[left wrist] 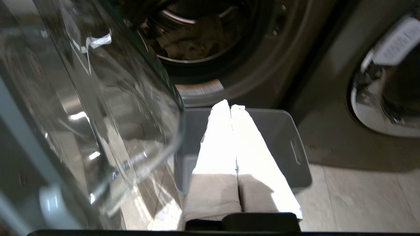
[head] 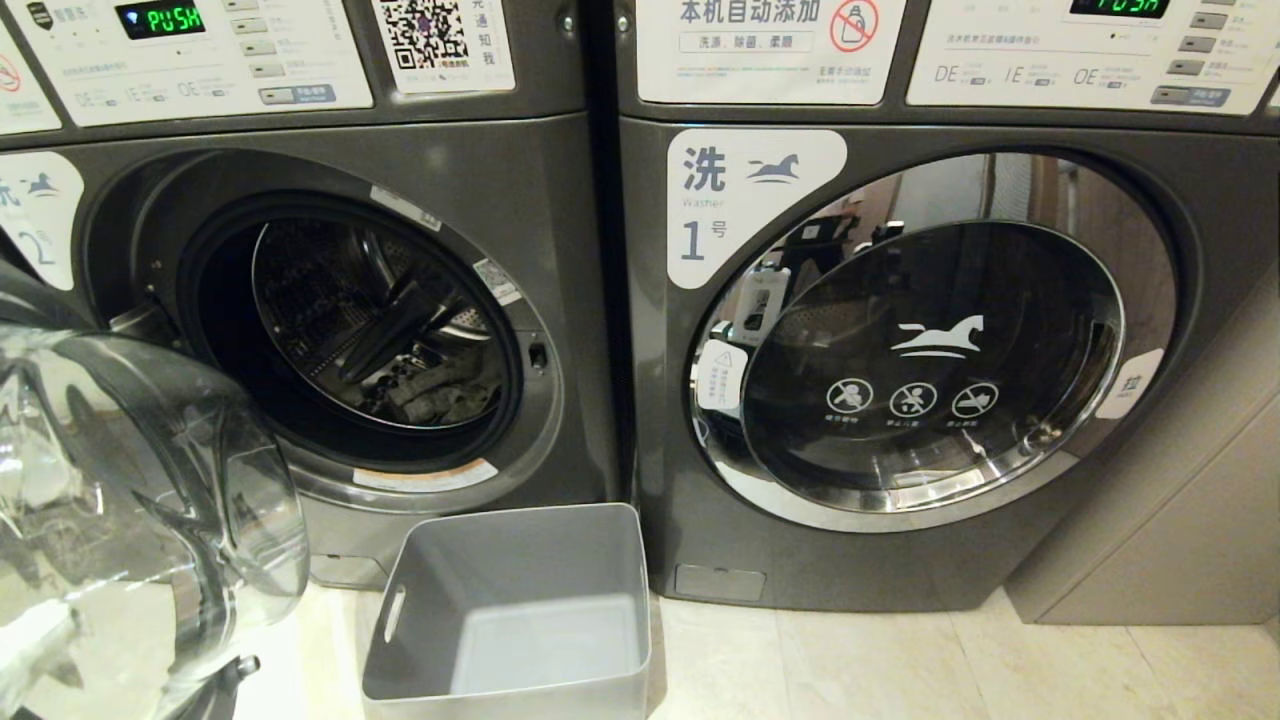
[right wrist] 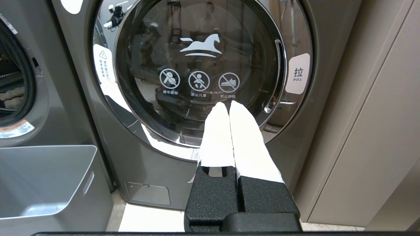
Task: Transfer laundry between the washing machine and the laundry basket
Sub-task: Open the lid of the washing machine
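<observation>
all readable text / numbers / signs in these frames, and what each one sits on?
"PUSH": green display of the dark grey open-doored washing machine.
"2": its white label.
"洗", "Washer", "1号": white label on the alike closed machine.
"本机自动添加": its top panel sticker.
"拉 PULL": white door tag.
Horse logo, three prohibition icons: round glass door.
QR code, other panel print: unreadable.

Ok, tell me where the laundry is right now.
In the head view the laundry lies at the bottom of the open drum of the washing machine on the left, above and behind the empty laundry basket.
</observation>
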Controlling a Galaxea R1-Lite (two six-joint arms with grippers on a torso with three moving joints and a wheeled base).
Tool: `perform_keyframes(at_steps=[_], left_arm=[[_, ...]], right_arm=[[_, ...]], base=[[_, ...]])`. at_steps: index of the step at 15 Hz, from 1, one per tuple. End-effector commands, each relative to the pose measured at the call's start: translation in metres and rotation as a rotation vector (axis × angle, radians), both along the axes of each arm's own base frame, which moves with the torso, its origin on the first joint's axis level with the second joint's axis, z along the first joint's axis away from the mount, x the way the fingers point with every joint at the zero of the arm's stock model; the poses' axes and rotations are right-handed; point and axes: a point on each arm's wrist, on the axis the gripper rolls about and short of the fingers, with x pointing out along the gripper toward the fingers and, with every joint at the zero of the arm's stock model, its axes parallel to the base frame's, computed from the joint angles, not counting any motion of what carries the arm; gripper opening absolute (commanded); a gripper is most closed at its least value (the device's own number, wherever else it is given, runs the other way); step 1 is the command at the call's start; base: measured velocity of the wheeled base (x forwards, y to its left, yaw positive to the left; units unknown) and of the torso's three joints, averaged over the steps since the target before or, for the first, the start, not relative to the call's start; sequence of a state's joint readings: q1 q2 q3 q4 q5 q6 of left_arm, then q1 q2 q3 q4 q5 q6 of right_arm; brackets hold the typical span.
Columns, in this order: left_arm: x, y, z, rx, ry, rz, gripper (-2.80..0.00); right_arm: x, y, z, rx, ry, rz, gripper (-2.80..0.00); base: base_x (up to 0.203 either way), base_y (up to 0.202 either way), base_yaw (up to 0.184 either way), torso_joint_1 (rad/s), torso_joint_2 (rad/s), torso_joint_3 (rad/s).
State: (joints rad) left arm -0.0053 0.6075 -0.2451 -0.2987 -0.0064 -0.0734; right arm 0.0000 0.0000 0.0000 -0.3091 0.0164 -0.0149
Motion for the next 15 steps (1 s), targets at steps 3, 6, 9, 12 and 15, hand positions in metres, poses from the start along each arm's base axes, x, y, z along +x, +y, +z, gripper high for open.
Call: perform_keyframes(at_steps=[3,6,9,12,15], left_arm=[[0.059,0.006,0.028,0.076,0.021,0.163,-2.8],[0.063,0.012,0.031,0.11,0.045,0.308,-2.8],[0.063,0.016,0.035,0.119,0.098,0.401,-2.8],[0.061,0.021,0.041,0.121,0.115,0.481,-2.8],[0.06,0.025,0.043,0.12,0.11,0.544,-2.8]], right_arm=[[0.004,0.0,-0.011,-0.001,0.039,0.0,-2.8],[0.004,0.0,-0.011,-0.001,0.039,0.0,-2.8],[0.004,0.0,-0.011,-0.001,0.039,0.0,-2.8],[0.004,0.0,-0.011,-0.001,0.039,0.0,-2.8],[0.004,0.0,-0.011,-0.001,0.039,0.0,-2.8]], base=[[0.0,0.0,0.0,0.0,0.0,0.0],[0.0,0.0,0.0,0.0,0.0,0.0],[0.0,0.0,0.0,0.0,0.0,0.0],[0.0,0.0,0.0,0.0,0.0,0.0],[0.0,0.0,0.0,0.0,0.0,0.0]])
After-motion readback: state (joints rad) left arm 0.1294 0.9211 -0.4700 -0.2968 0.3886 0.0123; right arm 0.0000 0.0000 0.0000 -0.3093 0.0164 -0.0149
